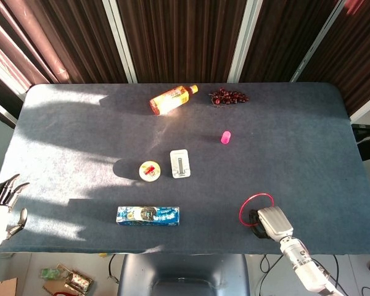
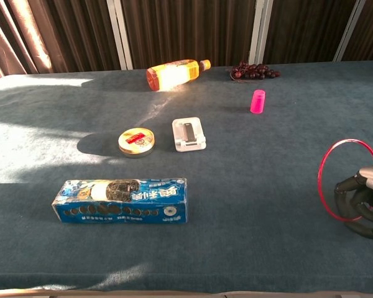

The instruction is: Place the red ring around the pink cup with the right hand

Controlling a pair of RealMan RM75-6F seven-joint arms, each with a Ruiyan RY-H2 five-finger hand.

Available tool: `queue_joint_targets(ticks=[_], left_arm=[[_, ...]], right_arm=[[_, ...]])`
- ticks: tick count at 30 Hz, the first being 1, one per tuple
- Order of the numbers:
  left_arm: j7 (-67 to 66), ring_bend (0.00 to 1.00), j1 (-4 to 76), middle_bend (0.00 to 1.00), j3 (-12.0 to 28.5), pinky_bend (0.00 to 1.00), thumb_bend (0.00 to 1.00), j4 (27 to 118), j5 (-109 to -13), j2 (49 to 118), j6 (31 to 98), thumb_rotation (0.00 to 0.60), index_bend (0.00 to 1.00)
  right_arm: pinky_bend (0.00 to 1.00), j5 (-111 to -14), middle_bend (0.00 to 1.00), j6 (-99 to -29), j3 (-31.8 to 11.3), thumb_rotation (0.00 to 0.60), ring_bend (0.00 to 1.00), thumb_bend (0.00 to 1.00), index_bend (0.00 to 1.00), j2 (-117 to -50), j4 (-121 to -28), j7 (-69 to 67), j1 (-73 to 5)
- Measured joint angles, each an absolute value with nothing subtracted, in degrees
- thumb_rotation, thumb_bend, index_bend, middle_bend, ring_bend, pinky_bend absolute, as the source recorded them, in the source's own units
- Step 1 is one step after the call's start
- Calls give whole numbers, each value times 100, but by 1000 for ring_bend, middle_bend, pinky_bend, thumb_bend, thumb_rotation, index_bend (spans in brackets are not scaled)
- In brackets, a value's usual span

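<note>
right robot hand (image 2: 362,202) grips red ring (image 2: 348,180), seemingly tilted up, near bench (image 1: 80,142) front edge | pink cup (image 2: 257,101) well apart, unringed | left robot hand (image 1: 1,206) idle, fingers apart

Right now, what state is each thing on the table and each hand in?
red ring: tilted up off the table, held by the right hand
pink cup: upright, standing alone
orange bottle: lying on its side
blue box: lying flat
round tin: lid on
left hand: off the table edge, holding nothing
</note>
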State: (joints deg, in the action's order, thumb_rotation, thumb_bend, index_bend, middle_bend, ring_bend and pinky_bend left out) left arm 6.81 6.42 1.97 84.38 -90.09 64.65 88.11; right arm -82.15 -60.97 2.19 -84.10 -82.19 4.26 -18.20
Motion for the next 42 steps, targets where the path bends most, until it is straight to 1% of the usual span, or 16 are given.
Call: queue_joint_targets(ticks=[5,11,17,23,24,26,33,42], left_arm=[[668,85,645,22,194,127,545,8441,-9007,6466,8800,600,177],[642,85,647,22,186,127,544,8457,-9007,6463,8783,600,178],[595,85,652,22,167,127,544,8489,-9021,6450,8758,600,178],[579,85,646,23,150,128,544,8509,-9037,6433,8756,600,178],[582,85,645,23,150,128,544,8510,-9036,6431,8757,600,178],[593,84,640,23,147,128,543,8512,-9037,6422,8764,600,178],[649,85,636,28,133,128,543,8504,-9041,6400,8746,600,179],[660,85,655,31,111,128,542,8507,-9036,6382,8678,600,179]], right_arm=[[1000,-8209,945,-6124,200,600,1000,475,752,-8400,-8237,394,-1815],[1000,-8142,945,-6182,28,600,1000,475,752,-8291,-8408,163,-1850],[1000,-7816,945,-5932,-413,600,1000,476,752,-8039,-8751,-177,-2115],[1000,-7005,945,-5405,-1067,600,1000,475,752,-7958,-8784,-275,-2625],[1000,-6728,945,-5252,-1215,600,1000,475,752,-7989,-8703,-231,-2787],[1000,-6428,945,-5102,-1350,600,1000,475,752,-8045,-8571,-153,-2959],[1000,-4925,945,-4407,-1884,600,1000,475,752,-8519,-7560,320,-3844],[1000,-3585,945,-3491,-2229,600,1000,476,752,-9066,-6271,439,-4704]])
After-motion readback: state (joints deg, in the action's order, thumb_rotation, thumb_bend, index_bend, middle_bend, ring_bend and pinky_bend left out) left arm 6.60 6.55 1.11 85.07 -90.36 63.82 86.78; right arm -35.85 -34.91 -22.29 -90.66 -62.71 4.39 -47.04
